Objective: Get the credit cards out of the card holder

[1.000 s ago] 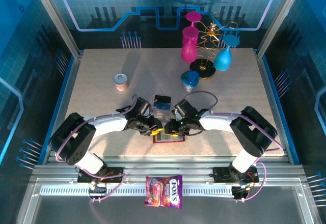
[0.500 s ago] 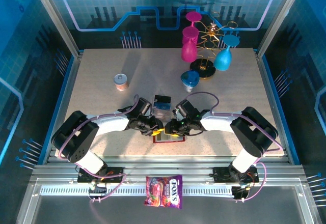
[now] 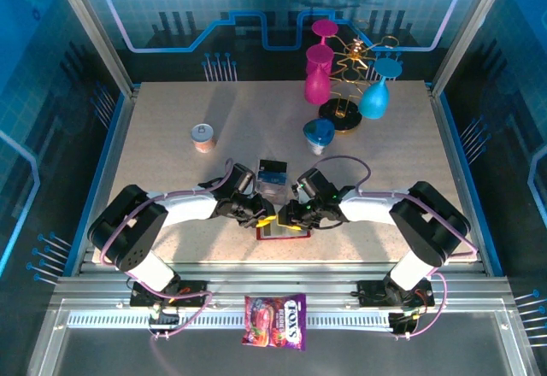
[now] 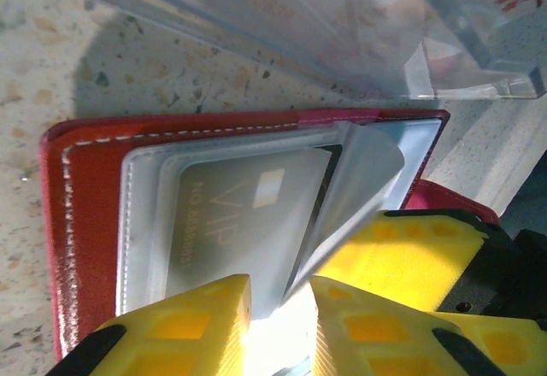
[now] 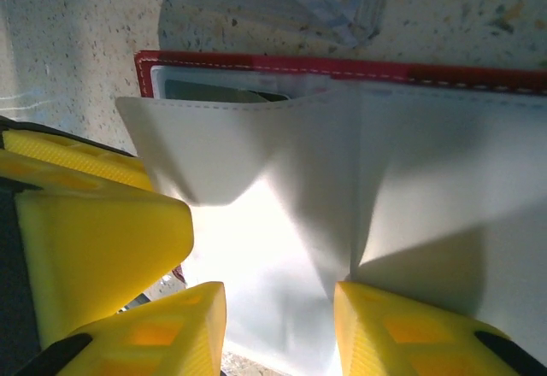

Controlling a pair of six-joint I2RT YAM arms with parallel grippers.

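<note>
The dark red card holder lies open near the table's front edge. In the left wrist view its red cover frames greyish clear pockets, and a credit card marked VIP sits inside one. A clear pocket leaf curls up and runs down between my left gripper's fingers, which stand narrowly apart. My right gripper is open over the pale pocket leaves, its fingers astride a buckled one. From above, the left gripper and right gripper meet tip to tip over the holder.
A transparent acrylic tray with a dark blue card stands just behind the holder. Farther back are a small can, an upturned blue glass and a gold rack hung with pink and blue glasses. A candy bag lies on the front rail.
Both grippers stay over the card holder. The right arm's elbow has drifted slightly to the right, and the left jaws have narrowed a little.
</note>
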